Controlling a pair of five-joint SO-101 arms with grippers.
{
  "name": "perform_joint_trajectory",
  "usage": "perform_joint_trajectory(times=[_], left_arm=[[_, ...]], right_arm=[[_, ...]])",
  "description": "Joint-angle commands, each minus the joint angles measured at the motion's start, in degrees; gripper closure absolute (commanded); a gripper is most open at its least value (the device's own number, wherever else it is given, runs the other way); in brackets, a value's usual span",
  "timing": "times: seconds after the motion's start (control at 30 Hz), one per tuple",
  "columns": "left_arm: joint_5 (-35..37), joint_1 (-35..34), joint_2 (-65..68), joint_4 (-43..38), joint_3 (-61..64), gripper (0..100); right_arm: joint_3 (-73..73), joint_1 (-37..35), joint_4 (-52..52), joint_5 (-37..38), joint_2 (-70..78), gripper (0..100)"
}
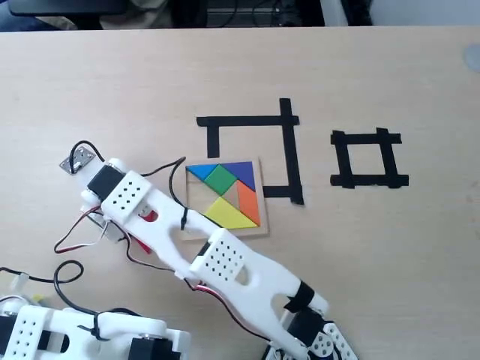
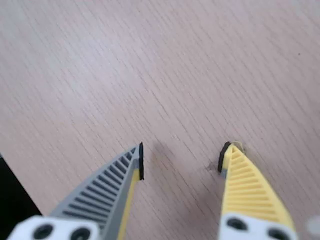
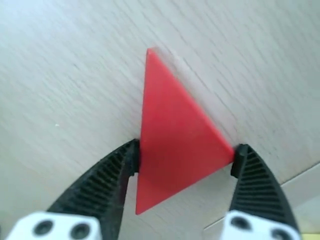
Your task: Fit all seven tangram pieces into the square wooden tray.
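A pale wooden table (image 1: 390, 255) carries two white robot arms. The right arm (image 1: 232, 266) stretches from the near right edge diagonally to the far left, crossing the near left corner of the square wooden tray (image 1: 196, 204). The left arm (image 1: 112, 330) sits folded at the near left edge.

Two outlines of black tape mark the tabletop. The larger outline (image 1: 289, 150) lies at centre and the smaller outline (image 1: 367, 180) well to its right. The tray rests partly inside the larger outline, its near half sticking out past the tape.

Inside the tray, a yellow triangle (image 1: 225, 214) fills the near middle, an orange piece (image 1: 247, 202) runs along the right side, a blue triangle (image 1: 238, 171) sits against the far edge and a green square (image 1: 220, 179) sits just near of it. The left strip of the tray shows bare wood.

The red triangle (image 3: 175, 135) is on the table left of the tray, under the right arm's wrist. The right gripper (image 3: 186, 152) pinches it, with one black finger on an edge and the other on a corner. The left gripper (image 2: 182, 159) hangs over bare tabletop, its grey and yellow fingers (image 2: 245, 175) spread with nothing between them.
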Motion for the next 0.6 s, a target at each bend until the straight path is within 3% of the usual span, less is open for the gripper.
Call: perform_joint_trajectory(times=[0.0,0.17,0.33,0.57], left_arm=[[0.0,0.6,0.1,-0.7,0.2,74],[0.0,0.6,0.1,-0.7,0.2,74],[0.0,0.6,0.1,-0.7,0.2,74],[0.0,0.6,0.1,-0.7,0.2,74]], right_arm=[[-1.6,0.9,-0.2,0.4,0.0,78.5],[-1.6,1.2,-0.9,0.3,0.0,80.9],[-1.7,1.8,-1.4,0.1,-0.1,94.3],[-1.7,1.9,-1.5,0.1,-0.1,95.3]])
